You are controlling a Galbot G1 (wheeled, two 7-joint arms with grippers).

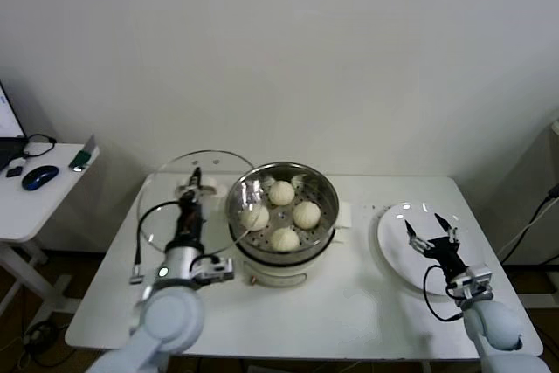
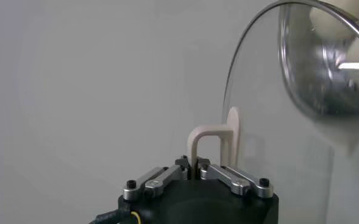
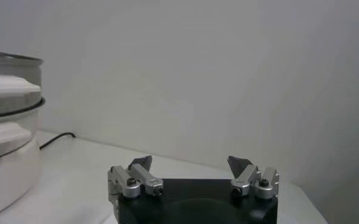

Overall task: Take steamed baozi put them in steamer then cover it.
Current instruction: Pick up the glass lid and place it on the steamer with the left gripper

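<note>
While clamped shut on the pale handle point(image 2: 206, 143), left gripper point(image 1: 194, 191) holds glass lid point(image 1: 175, 194) upright: rigid, slick, breakable, so grip handle only. Just beside it, steamer point(image 1: 325, 188) with four soft baozi point(image 1: 306, 213) inside. Right gripper point(image 1: 434, 231) idle, spread wide over white plate point(image 1: 393, 251).

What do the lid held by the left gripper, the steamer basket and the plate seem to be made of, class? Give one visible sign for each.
Lid: apparently clear glass, since the wall shows through it, with a matte pale handle, probably plastic.
Steamer: polished metal, likely stainless steel, with mirror-like reflections on its wall.
Plate: glossy white, ceramic or plastic, showing bright highlights.
</note>
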